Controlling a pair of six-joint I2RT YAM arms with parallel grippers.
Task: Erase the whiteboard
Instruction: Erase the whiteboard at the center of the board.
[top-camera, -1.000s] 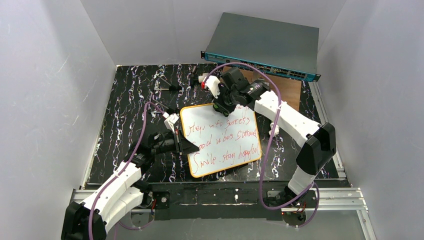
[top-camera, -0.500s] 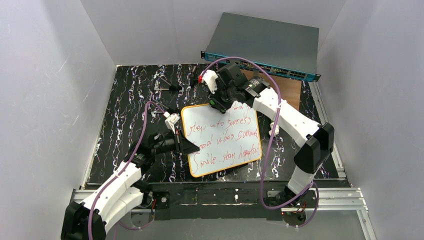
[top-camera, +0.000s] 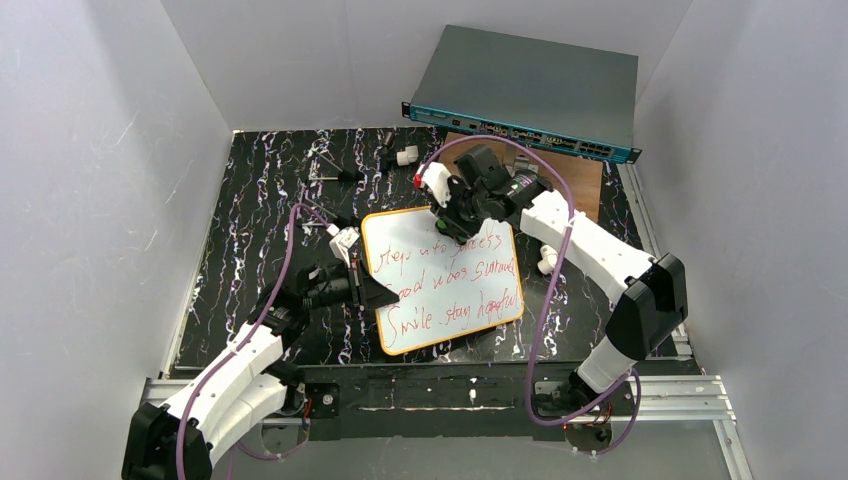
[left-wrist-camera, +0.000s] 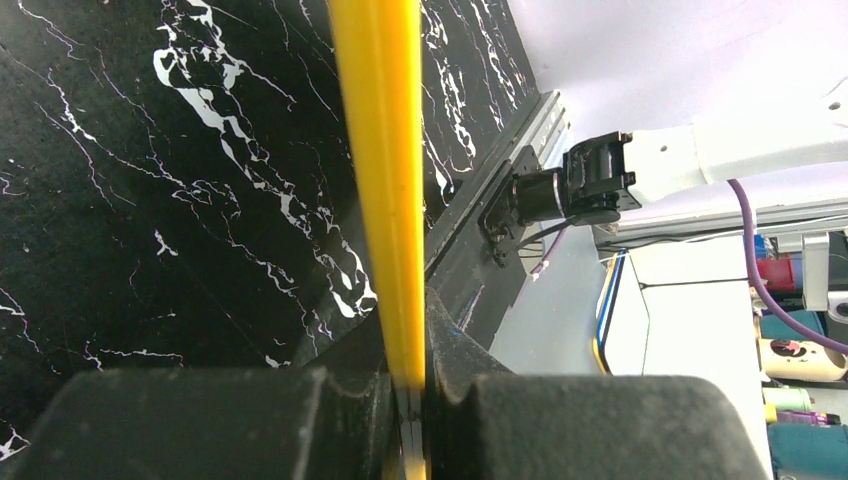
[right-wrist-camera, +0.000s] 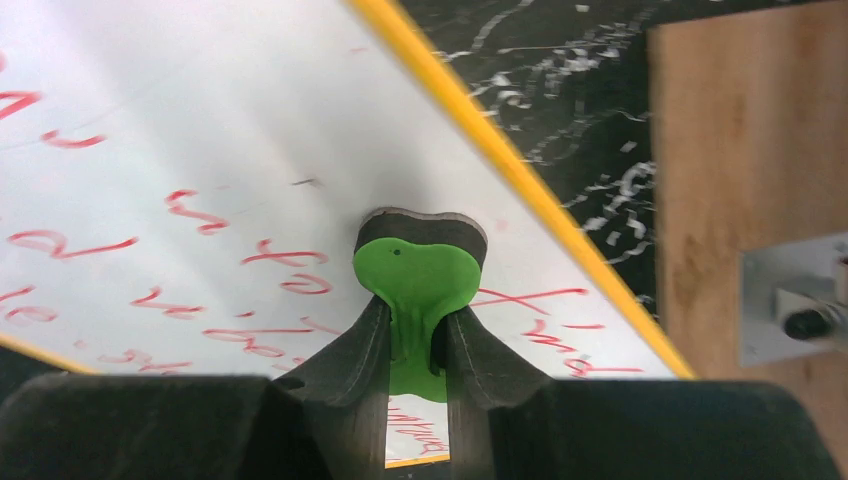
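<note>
The right gripper (right-wrist-camera: 417, 345), pinching a green eraser (right-wrist-camera: 415, 275), slides in from the far edge of the whiteboard (right-wrist-camera: 200, 100) onto red writing (right-wrist-camera: 290, 255); the left gripper (left-wrist-camera: 405, 395) stays clamped on its frame.

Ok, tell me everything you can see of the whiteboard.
The whiteboard is a flat white rectangle with rounded corners and a thin orange-yellow frame, held askew above the black marbled table. Three lines of red handwriting cover most of it. The left gripper is shut on its left edge; the right gripper, shut on a green eraser, presses the dark pad onto its far part.
</note>
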